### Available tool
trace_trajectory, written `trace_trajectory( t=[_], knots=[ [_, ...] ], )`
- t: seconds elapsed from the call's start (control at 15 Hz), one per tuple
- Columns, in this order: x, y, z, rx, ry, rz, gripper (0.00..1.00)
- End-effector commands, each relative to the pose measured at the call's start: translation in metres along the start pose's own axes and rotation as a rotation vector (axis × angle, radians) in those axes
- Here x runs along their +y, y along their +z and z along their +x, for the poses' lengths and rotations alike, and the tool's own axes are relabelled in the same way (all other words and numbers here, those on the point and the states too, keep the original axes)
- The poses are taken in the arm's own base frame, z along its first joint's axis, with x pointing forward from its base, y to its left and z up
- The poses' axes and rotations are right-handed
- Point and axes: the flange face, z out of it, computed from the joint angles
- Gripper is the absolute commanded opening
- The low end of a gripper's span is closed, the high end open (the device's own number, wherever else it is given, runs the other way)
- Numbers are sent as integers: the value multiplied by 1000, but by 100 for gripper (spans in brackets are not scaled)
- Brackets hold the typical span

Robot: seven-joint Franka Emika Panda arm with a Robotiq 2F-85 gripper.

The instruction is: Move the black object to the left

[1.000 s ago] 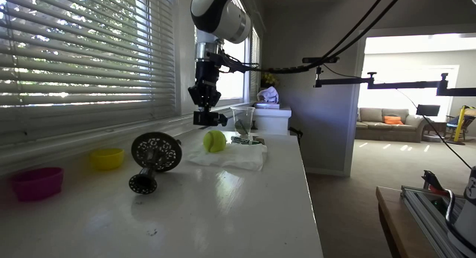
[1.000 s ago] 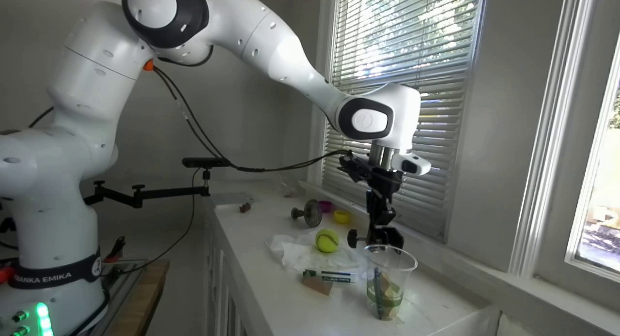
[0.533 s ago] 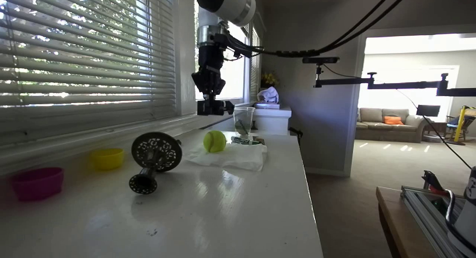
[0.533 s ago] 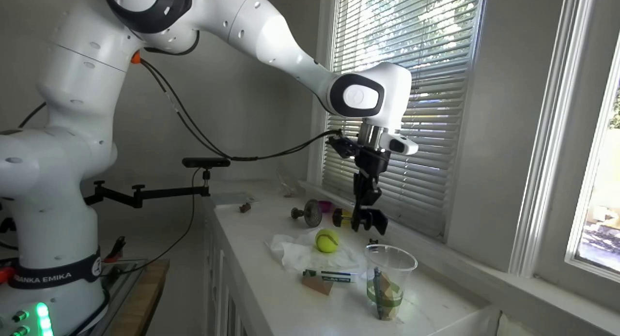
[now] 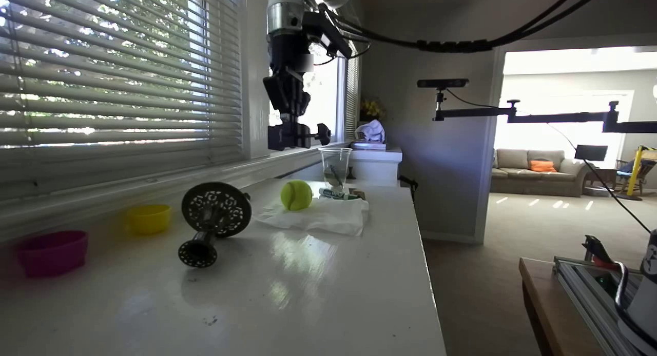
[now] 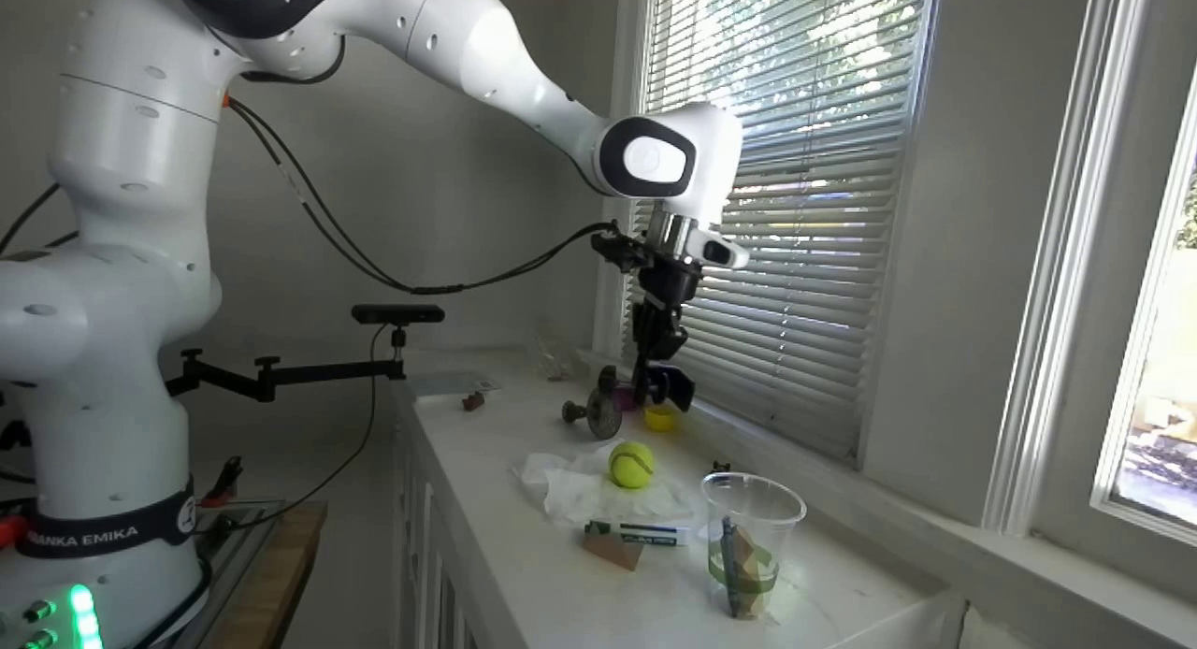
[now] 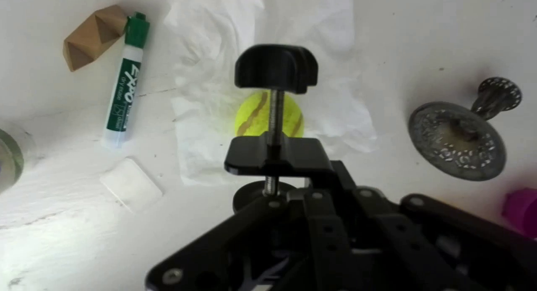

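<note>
One black clamp (image 7: pixel 293 157) hangs in the air, well above the counter (image 5: pixel 359 294), with the fingers of my gripper (image 7: pixel 342 194) pinched on its frame. So the grasp and the lift look done to me, and I judge the carry partly made; setting down, letting go and backing off are left. I take left to be the side where the metal stand (image 6: pixel 605 420) and the yellow bowl (image 6: pixel 660 419) sit. Against half a second ago, I see the clamp farther from the plastic cup (image 6: pixel 754 546) in an exterior view and nearer the stand, one end of it now overlapping the stand from that camera. It also rides a little higher in both exterior views. The tennis ball (image 7: pixel 247 115), the paper towel (image 7: pixel 201 150), the cup and the bowl sit where they were.
</note>
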Motion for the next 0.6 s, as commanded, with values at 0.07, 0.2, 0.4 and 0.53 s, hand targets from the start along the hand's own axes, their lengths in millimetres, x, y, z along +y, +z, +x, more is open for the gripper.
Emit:
trace_trajectory(
  t=[0.07,0.2,0.4,0.53],
  knots=[
    [-47,-18,-30,62,-204,51,2],
    [-60,-25,-38,74,-265,80,2],
    [-62,-21,-27,46,-243,54,8],
    [-61,-19,-26,41,-241,54,8]
  ],
)
